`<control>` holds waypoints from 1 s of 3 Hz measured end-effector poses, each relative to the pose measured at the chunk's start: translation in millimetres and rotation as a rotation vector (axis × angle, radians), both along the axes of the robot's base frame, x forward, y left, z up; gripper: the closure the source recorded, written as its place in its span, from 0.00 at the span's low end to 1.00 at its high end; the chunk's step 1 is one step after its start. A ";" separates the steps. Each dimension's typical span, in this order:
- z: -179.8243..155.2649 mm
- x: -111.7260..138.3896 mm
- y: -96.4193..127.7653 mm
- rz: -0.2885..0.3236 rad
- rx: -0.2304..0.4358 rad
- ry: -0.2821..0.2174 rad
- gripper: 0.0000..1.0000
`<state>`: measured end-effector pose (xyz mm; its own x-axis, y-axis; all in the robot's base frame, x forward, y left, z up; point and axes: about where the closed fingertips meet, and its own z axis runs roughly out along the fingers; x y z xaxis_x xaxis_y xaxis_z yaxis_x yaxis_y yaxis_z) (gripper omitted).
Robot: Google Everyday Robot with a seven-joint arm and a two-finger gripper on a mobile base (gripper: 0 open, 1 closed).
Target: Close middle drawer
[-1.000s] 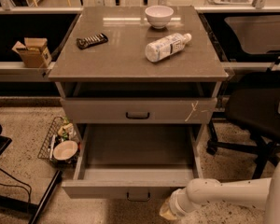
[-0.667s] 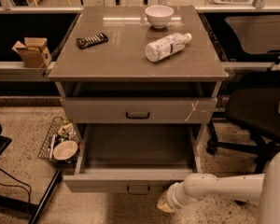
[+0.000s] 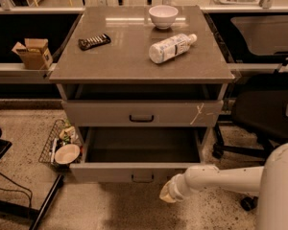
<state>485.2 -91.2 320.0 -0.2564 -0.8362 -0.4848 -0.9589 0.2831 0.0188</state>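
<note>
Starting far left of the wide, shallow grey middle drawer (image 3: 105,172), we've got a small open brown cardboard box (image 3: 32,52) up on a ledge, and lower down a wire basket (image 3: 52,139) on the floor, just beside the drawer's left corner. Above the drawer, on the grey cabinet top (image 3: 129,63), a dark flat rectangular object (image 3: 94,41) lies left of centre. Now the drawer itself: pulled well out, grey inside with nothing we can see in it, its small dark bail handle (image 3: 142,178) facing us, sitting below the grey drawer front with a white mark (image 3: 101,113). Further right on top we see a white bowl (image 3: 163,16) and a clear plastic bottle (image 3: 172,47) on its side. And here's the cream-tipped gripper (image 3: 167,194), low and in front of the drawer, just right of the handle and near the front panel; wide or narrow, we cannot tell. We'd call this the pushing step. Next, we reckon, it keeps pushing the front near the handle straight in, staying centred so the drawer doesn't skew.
</note>
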 end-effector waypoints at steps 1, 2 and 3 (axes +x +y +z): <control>23.9 53.8 3.4 -0.007 -0.038 -0.064 1.00; 23.9 52.3 3.4 -0.007 -0.038 -0.064 1.00; 55.4 105.1 4.2 -0.031 -0.082 -0.139 1.00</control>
